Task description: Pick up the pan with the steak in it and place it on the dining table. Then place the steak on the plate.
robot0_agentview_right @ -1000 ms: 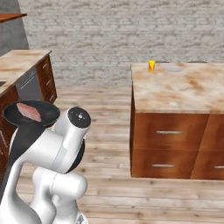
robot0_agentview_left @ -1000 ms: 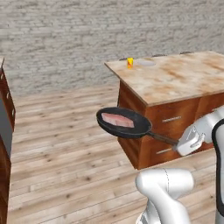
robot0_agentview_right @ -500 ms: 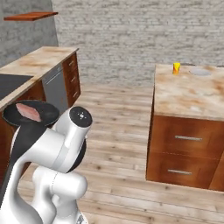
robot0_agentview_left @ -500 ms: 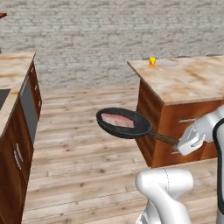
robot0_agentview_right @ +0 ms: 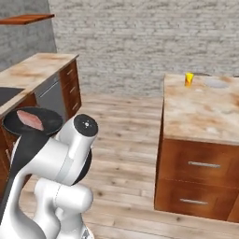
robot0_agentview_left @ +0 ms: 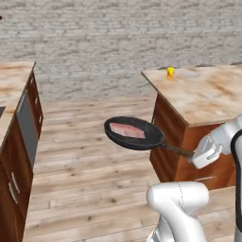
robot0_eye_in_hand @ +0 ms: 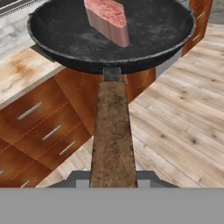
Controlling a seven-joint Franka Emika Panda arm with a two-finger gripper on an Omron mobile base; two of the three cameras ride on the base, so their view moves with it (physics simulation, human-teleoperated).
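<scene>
Gripping the pan's handle (robot0_agentview_left: 177, 150) by its far end, my gripper (robot0_agentview_left: 197, 156) is closing its jaws tight on the dark-brown wood and holding the pan (robot0_agentview_left: 134, 133) up in the air, level, above the wooden floor (robot0_agentview_left: 85, 175). In the left base view the pan is hanging out at about 10 o'clock from my gripper, with the handle running between them, and the steak (robot0_agentview_left: 127, 130) is lying flat inside it, slightly toward the pan's left half. In the hand view the handle (robot0_eye_in_hand: 111, 131) is stretching straight up toward 12 o'clock from between my fingertips into the pan (robot0_eye_in_hand: 153, 33), where the steak (robot0_eye_in_hand: 107, 17) is sitting near the middle.

Going left to right in the left base view: a wall counter (robot0_agentview_left: 12, 90) is standing at 9 o'clock, then the pan over the open floor, then the dining table (robot0_agentview_left: 208, 97) at 2 o'clock, just beside and beyond my gripper. On its far end a small yellow object (robot0_agentview_left: 170, 72) is standing, and the plate (robot0_agentview_left: 189, 73) is lying just to the right of it, well apart from the pan. In the right base view the pan (robot0_agentview_right: 32, 121) is showing at 9 o'clock, partly behind my arm, and the plate (robot0_agentview_right: 216, 83) at 2 o'clock on the dining table (robot0_agentview_right: 200, 112).
</scene>
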